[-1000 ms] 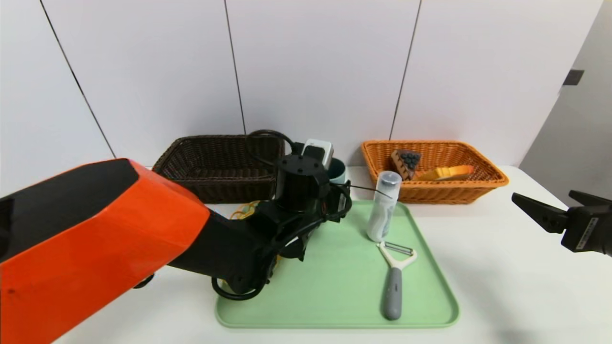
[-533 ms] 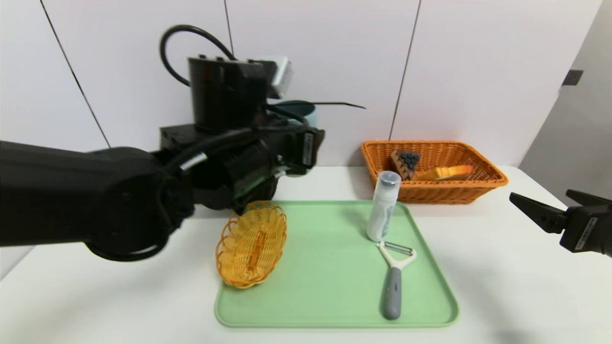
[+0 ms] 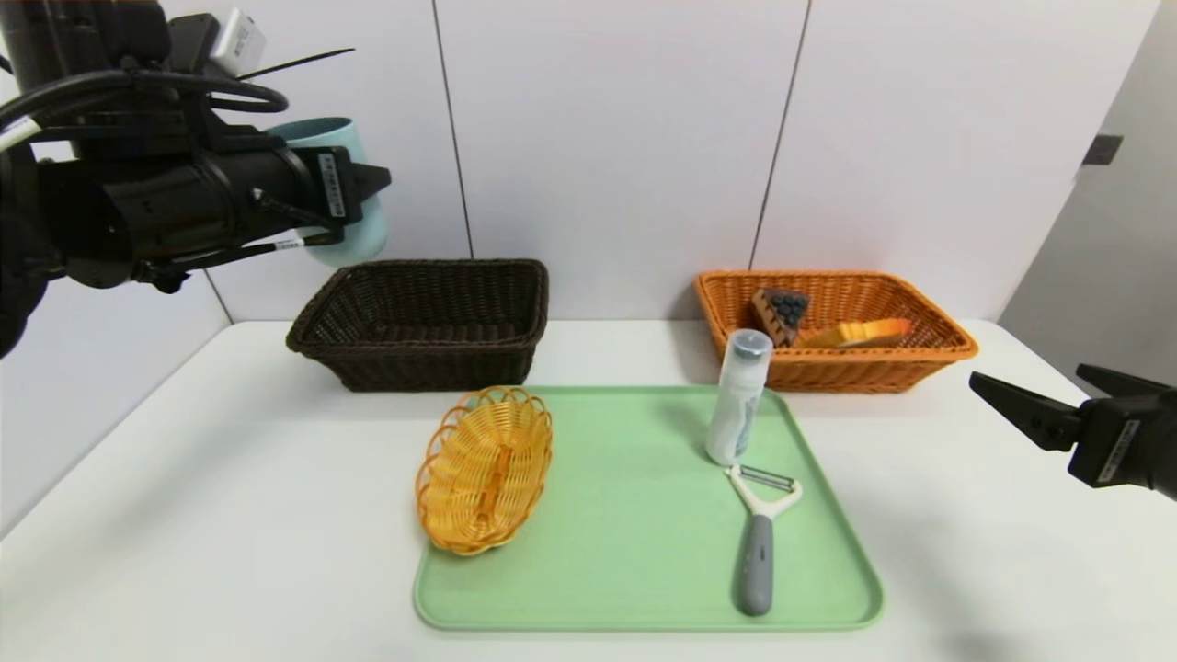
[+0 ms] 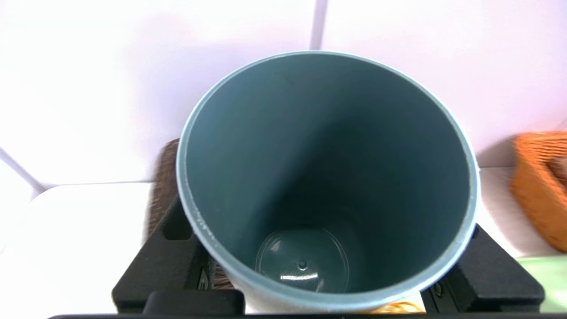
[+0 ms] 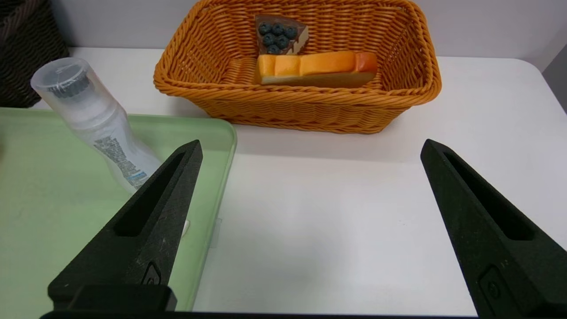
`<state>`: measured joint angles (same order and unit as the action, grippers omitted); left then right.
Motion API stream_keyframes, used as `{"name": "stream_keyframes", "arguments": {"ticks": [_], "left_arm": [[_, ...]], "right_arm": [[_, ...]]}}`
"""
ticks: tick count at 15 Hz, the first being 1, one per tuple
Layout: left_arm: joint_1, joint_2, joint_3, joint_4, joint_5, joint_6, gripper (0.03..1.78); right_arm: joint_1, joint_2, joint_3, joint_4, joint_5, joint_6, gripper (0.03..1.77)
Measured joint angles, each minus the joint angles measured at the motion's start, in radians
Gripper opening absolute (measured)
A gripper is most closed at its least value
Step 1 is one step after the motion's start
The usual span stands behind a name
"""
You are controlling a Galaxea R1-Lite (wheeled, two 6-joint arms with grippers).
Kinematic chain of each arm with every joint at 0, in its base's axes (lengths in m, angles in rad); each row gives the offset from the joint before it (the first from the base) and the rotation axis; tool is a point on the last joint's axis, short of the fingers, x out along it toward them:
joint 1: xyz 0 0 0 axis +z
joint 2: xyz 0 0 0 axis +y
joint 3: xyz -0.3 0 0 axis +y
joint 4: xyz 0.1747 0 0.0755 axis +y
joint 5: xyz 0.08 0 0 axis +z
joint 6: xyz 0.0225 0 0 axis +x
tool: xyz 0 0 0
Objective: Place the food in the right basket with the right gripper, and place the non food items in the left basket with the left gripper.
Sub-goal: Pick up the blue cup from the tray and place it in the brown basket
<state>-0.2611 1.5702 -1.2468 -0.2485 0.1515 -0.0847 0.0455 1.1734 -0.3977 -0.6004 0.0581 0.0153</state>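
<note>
Left gripper (image 3: 363,198) was clamped on the pale blue cup (image 3: 345,188), fingers (image 4: 170,230) pressed to the outside wall low on the body, cup upright and held high against the wall panel, up and to the left of the dark brown left basket (image 3: 418,317). Cup appeared empty inside in the wrist view. Right gripper (image 3: 1034,400) hung parked over the table's right part with its jaws spread wide and nothing between them. Orange right basket (image 3: 929,354) already held the cake slice (image 3: 782,313) and the bread piece (image 3: 860,331). On the green tray (image 3: 644,552) remained the white bottle (image 3: 736,400), standing, the peeler (image 3: 759,538) lying flat, and the small yellow wicker dish (image 3: 483,469) overhanging the tray's left edge. Risks judged: the cup sat well above the basket, so a release from this height would likely bounce it off the woven rim or tip it onto the table; smooth tapered wall in a side pinch could slip during descent; a lateral approach too low could catch the basket's near rim and push the light basket back. Later picks looked harder: the flat peeler, the tall bottle prone to toppling
</note>
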Motion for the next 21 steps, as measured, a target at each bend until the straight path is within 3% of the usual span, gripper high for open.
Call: {"name": "stream_keyframes", "arguments": {"ticks": [5,10,21], "left_arm": [[0.124,0.114,0.02,-0.044,-0.064,-0.031,1.17],[0.16,0.306,0.011,-0.227,-0.07,-0.029,1.17],[0.153,0.505,-0.085,-0.236,-0.069,-0.02,1.17]], "right_arm": [[0.007,0.0,0.0,0.0,-0.002,0.0,1.7],[0.007,0.0,0.002,0.001,-0.002,0.0,1.7],[0.006,0.0,0.004,0.001,-0.006,0.001,1.7]]}}
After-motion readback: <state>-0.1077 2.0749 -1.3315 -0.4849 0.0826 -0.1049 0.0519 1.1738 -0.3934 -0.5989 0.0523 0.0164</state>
